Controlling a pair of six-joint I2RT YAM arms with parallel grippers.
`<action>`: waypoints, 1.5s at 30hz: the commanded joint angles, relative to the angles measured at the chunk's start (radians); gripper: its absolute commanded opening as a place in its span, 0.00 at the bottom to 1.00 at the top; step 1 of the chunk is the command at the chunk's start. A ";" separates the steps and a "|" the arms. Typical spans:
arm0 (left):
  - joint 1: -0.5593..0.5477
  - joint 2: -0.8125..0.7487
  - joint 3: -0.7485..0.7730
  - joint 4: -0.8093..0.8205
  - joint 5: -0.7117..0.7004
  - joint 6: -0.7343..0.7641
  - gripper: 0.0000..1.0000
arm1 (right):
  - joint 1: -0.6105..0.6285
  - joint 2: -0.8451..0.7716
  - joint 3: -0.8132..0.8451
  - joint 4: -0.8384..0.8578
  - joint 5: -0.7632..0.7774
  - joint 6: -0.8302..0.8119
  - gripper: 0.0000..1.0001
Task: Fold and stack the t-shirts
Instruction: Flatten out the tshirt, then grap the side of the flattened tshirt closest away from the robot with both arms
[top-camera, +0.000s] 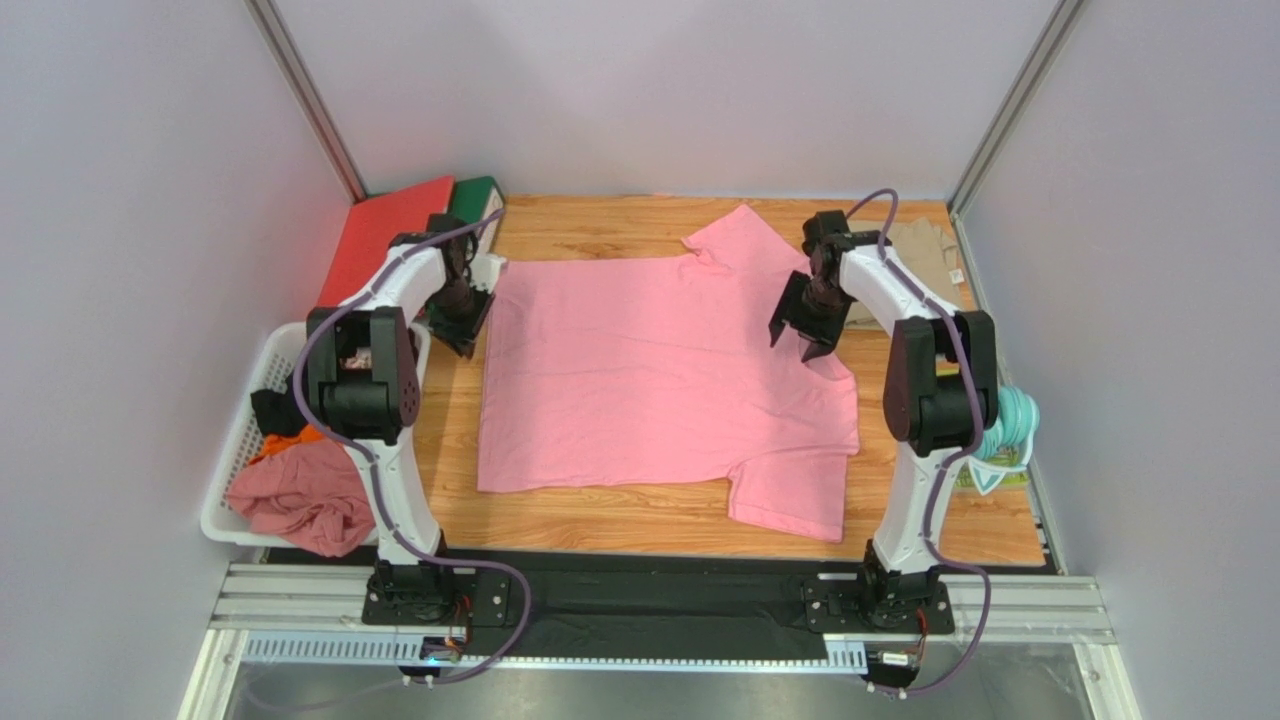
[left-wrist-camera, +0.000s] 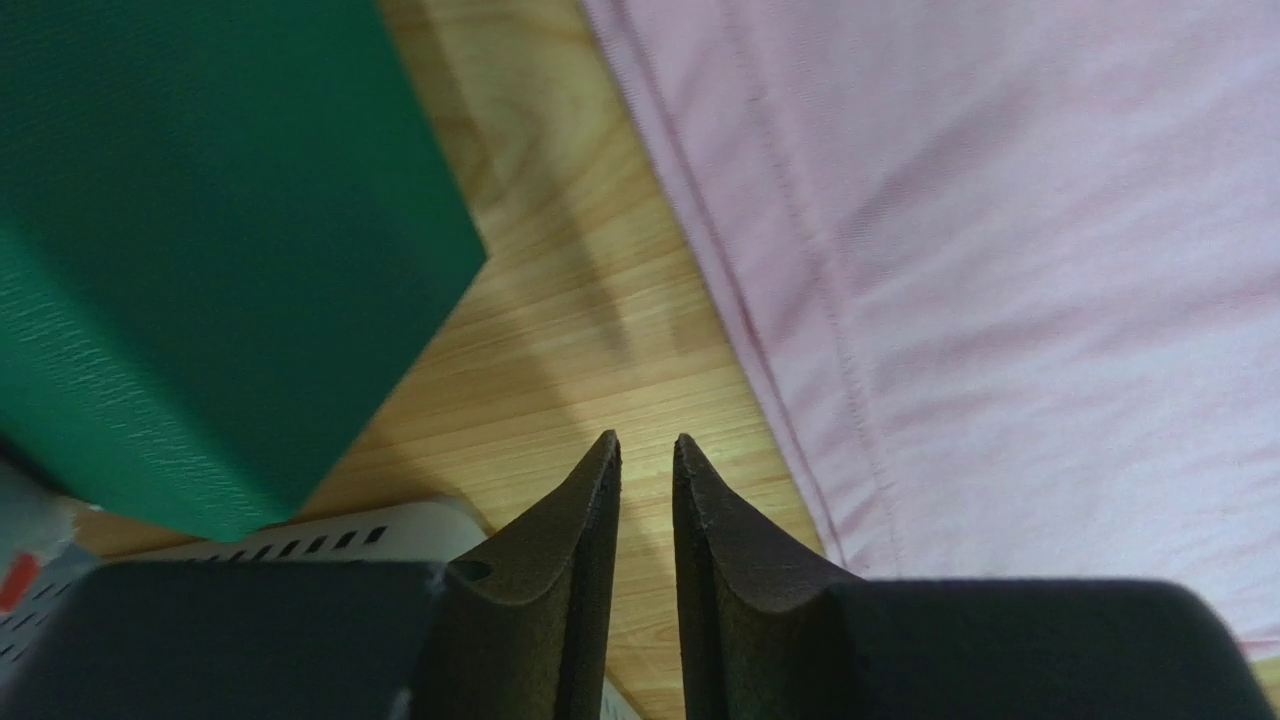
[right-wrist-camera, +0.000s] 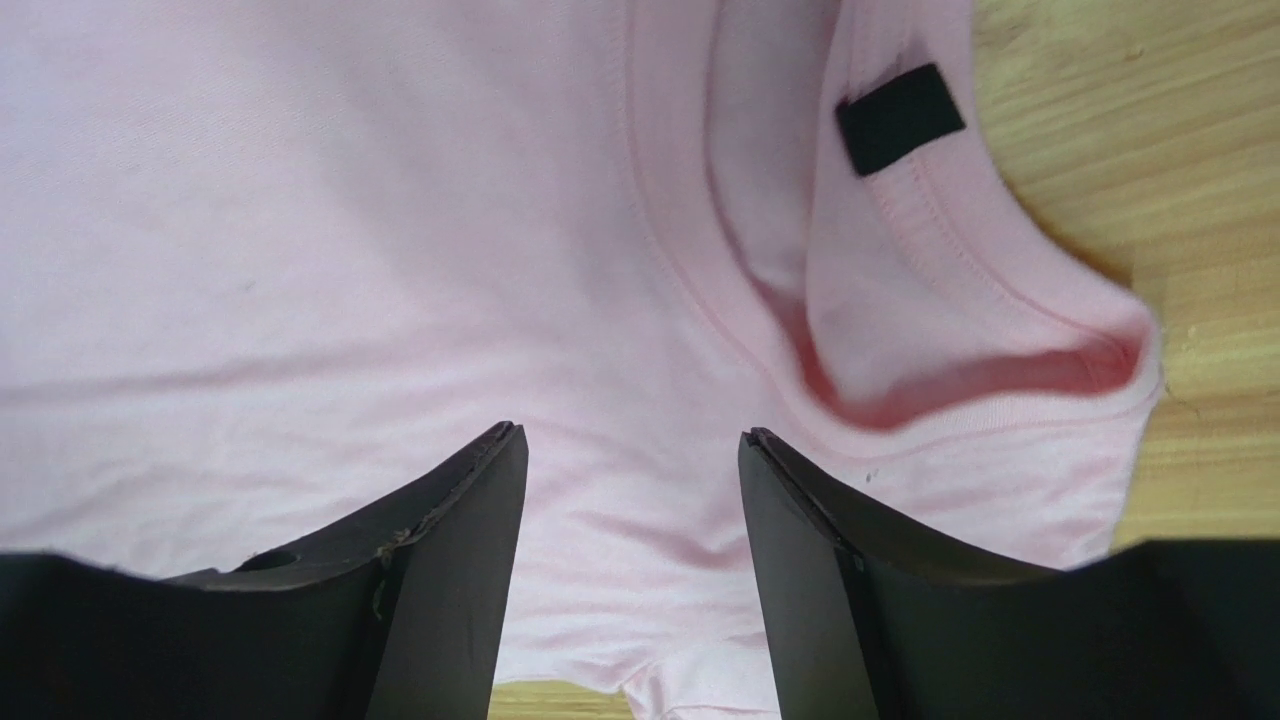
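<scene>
Over the pink tee (top-camera: 661, 375), spread flat on the table (left-wrist-camera: 601, 330), the right gripper (right-wrist-camera: 631, 432) hangs with fingers spread wide and empty, just short of the collar (right-wrist-camera: 977, 375). The left gripper (left-wrist-camera: 645, 440), fingers drawn almost together on nothing, sits above bare wood just off the tee's hem. A khaki tee (top-camera: 929, 252) lies just beyond the pink tee's collar end. The risks look plain. A pinch at the thick neck could catch one layer and bunch it. The left fingers could miss the hem or scrape wood. Uneven lifts would skew the fold. The green box (left-wrist-camera: 196, 255) beside the hem could be knocked.
</scene>
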 joint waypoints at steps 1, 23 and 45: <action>0.020 -0.014 0.055 -0.050 0.091 -0.017 0.26 | 0.017 -0.150 0.046 -0.024 -0.022 -0.005 0.61; -0.175 -0.159 -0.290 -0.010 0.144 -0.027 0.27 | 0.053 -0.368 -0.200 0.009 -0.004 0.000 0.62; -0.103 -0.021 -0.264 0.033 0.001 0.022 0.28 | 0.054 -0.474 -0.332 0.014 -0.022 -0.006 0.62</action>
